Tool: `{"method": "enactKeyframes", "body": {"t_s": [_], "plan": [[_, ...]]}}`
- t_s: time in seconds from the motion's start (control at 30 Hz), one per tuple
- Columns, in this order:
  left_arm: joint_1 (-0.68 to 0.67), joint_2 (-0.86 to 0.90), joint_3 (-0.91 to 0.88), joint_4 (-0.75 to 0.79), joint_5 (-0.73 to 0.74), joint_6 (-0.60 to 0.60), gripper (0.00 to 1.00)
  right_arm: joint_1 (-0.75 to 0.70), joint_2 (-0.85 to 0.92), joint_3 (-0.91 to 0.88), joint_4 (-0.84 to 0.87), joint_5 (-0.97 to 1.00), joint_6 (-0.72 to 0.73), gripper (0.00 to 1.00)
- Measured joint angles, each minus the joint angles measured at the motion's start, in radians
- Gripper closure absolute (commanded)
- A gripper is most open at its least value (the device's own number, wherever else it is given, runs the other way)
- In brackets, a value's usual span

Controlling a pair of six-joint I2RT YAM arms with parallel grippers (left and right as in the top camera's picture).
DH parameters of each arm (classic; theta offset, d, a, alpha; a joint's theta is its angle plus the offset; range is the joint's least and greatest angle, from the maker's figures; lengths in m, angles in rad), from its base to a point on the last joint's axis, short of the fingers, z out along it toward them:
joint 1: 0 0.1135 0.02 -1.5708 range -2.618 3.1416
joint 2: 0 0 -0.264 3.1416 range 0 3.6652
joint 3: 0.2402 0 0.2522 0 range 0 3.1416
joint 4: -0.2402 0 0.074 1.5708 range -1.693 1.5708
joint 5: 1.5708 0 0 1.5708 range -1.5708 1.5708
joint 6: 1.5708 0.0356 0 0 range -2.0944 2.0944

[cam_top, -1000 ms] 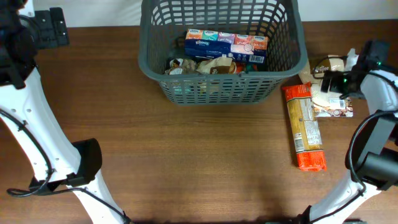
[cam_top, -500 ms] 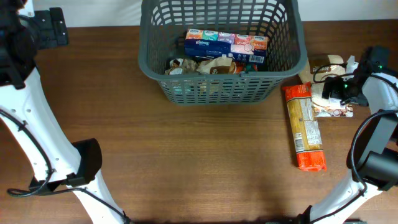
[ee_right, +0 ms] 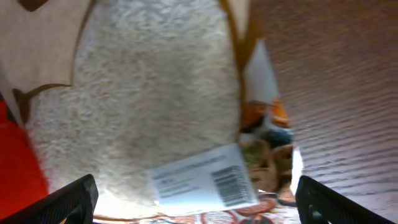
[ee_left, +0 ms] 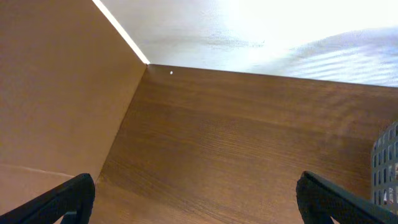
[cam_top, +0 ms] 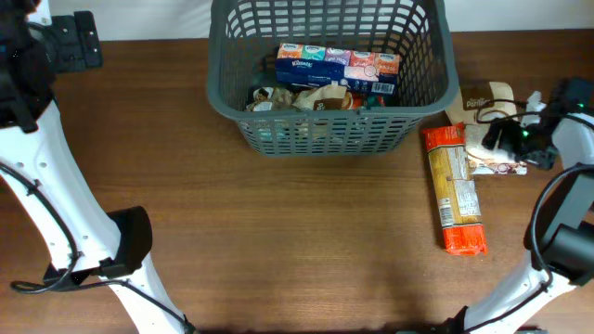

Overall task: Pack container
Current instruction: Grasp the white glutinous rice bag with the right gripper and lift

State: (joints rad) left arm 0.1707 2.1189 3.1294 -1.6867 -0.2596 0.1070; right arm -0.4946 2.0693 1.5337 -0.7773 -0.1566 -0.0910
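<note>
The dark grey basket (cam_top: 330, 83) stands at the back middle of the table and holds a tissue pack (cam_top: 336, 67) and a crumpled brown packet (cam_top: 306, 97). An orange pasta packet (cam_top: 454, 189) lies to its right. Beside that lies a white rice bag with a brown label (cam_top: 487, 130); it fills the right wrist view (ee_right: 155, 106). My right gripper (cam_top: 506, 139) is open just over this bag, fingers (ee_right: 196, 202) spread on either side of it. My left gripper (ee_left: 196, 199) is open and empty over bare table at the far left corner.
The basket's lattice edge (ee_left: 387, 168) shows at the right of the left wrist view. A tan wall panel (ee_left: 56, 93) borders the table at the left. Bare wooden table (cam_top: 278, 241) spans the front.
My right gripper has moved down and slightly right along the rice bag, coming lower over it. The left arm and the packets have not moved.
</note>
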Motion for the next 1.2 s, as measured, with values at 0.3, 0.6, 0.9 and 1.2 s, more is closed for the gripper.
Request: {"method": "enactKeyframes", "body": {"t_s": [0.3,0.6,0.9,1.2], "plan": [[0.000,0.000,0.000,0.000,0.000,0.000,0.01,-0.044,0.003,0.000,0.034,-0.030,-0.029,0.01],[0.000,0.000,0.000,0.000,0.000,0.000,0.01,-0.045,0.078,0.004,0.045,-0.106,-0.035,0.06],[0.000,0.000,0.000,0.000,0.000,0.000,0.01,-0.023,0.090,0.008,0.037,-0.187,-0.038,0.85],[0.000,0.000,0.000,0.000,0.000,0.000,0.01,-0.010,0.091,0.015,0.030,-0.235,0.016,0.96]]}}
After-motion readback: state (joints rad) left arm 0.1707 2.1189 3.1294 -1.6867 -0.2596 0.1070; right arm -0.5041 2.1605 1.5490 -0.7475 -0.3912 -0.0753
